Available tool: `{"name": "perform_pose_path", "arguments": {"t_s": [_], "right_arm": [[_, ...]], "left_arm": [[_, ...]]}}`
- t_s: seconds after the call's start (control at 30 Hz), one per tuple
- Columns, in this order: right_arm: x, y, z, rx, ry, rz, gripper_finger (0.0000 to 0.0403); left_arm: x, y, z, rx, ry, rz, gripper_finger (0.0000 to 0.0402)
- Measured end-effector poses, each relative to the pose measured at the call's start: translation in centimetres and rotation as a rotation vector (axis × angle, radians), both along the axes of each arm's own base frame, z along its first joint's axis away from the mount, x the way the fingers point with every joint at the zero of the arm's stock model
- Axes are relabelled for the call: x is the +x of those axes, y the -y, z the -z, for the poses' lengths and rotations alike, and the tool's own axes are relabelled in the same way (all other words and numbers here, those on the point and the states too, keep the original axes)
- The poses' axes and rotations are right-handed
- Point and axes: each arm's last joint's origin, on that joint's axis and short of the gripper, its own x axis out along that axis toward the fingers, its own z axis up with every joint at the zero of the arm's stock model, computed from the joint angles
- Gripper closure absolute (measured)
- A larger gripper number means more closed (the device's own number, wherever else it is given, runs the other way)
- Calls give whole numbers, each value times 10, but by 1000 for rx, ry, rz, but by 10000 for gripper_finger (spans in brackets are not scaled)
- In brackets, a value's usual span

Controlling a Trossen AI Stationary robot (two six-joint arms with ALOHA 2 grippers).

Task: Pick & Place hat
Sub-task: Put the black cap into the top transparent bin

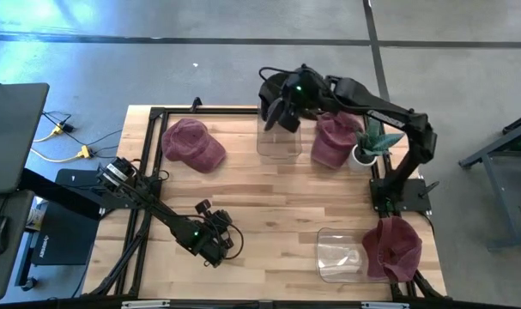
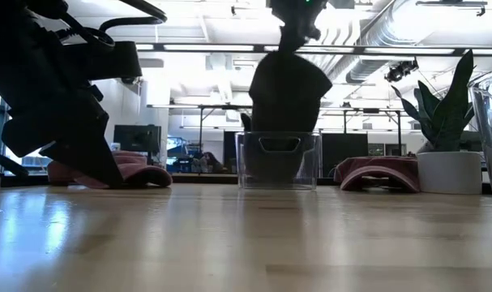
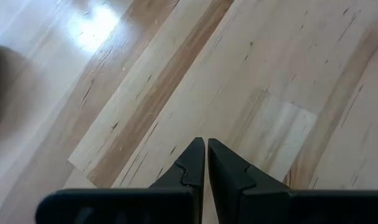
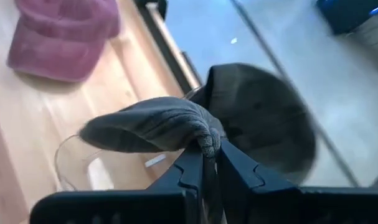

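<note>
Right gripper [image 4: 208, 163] jaws clamped on dark grey hat [image 4: 152, 126], hanging over clear bin [image 1: 278, 137] at bench [image 1: 277, 215] far edge. Left gripper [image 3: 206, 163] jaws closed, empty, low over bench front.

— What lies around me?
— A grey concrete floor [image 1: 200, 34] crossed by dark seams, under my pale wooden bench [image 1: 269, 206].
— And beyond?
— A bright hall with ceiling light strips [image 2: 205, 47], silver ducts [image 2: 391, 28] and dark monitors [image 2: 136, 138] far off.
</note>
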Motion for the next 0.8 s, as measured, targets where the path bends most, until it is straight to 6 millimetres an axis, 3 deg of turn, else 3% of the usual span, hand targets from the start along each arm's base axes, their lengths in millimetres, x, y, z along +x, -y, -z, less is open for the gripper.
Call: {"name": "perform_pose_path", "arguments": {"t_s": [0.23,0.47,0.67,0.8], "right_arm": [[11,31,25,73,-28,-3,372],[21,98,67,64,-27,97,373],[15,142,91,71,11,180,342],[12,156,97,79,34,173,317]], "left_arm": [[0,0,0,0,-1,1,387],[0,0,0,0,0,1,387],[0,-1,0,21,-12,22,387],[5,-8,0,58,-24,26,387]]}}
